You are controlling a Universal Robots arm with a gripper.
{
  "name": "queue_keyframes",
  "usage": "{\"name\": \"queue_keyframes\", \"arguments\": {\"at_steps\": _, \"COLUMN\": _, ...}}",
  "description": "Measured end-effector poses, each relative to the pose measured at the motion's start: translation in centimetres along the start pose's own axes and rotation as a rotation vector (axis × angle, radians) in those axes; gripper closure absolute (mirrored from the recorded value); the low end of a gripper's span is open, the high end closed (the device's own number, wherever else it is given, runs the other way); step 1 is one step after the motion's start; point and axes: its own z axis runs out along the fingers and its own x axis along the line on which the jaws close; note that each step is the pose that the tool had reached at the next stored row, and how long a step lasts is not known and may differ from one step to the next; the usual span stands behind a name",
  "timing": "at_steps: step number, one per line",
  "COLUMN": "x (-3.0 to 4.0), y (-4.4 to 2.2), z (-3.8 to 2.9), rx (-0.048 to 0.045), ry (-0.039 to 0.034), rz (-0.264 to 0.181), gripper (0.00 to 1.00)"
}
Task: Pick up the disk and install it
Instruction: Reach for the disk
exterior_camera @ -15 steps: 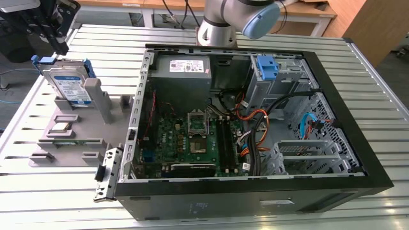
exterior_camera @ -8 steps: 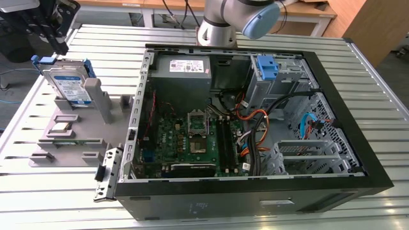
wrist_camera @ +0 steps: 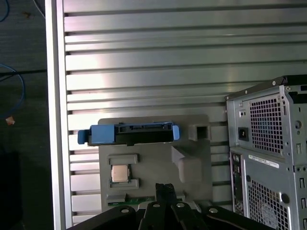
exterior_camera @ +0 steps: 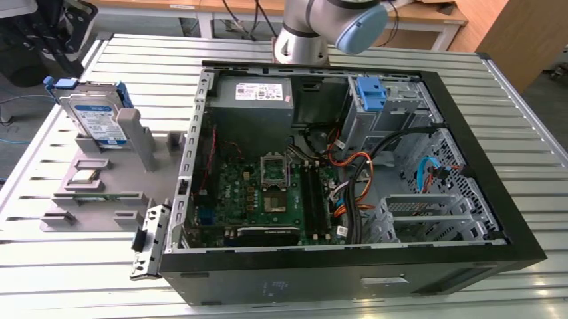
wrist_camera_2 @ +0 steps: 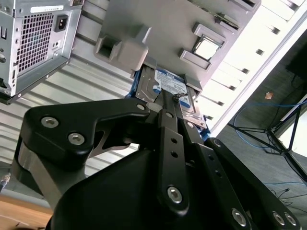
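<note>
Your hand, jaws together and empty, hangs near the silver, blue-framed rectangular disk standing in its grey plastic holder.

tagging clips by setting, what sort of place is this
Probably a robotics lab or test bench: an opened computer case lies on a slatted metal table, beside a grey fixture holding the disk.

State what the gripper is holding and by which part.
Nothing. The disk stands on edge in the grey fixture, apart from the gripper.
</note>
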Motion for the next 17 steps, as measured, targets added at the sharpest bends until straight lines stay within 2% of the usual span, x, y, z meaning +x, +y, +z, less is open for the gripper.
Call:
{"name": "queue_keyframes", "arguments": {"at_steps": 9, "x": 0.44, "y": 0.16, "z": 1.35, "rx": 0.0005, "ry": 0.0000, "rz": 0.002, "gripper": 0.89}}
{"name": "queue_keyframes", "arguments": {"at_steps": 17, "x": 0.51, "y": 0.78, "z": 1.61, "rx": -0.0015, "ry": 0.0001, "rz": 0.002, "gripper": 0.89}}
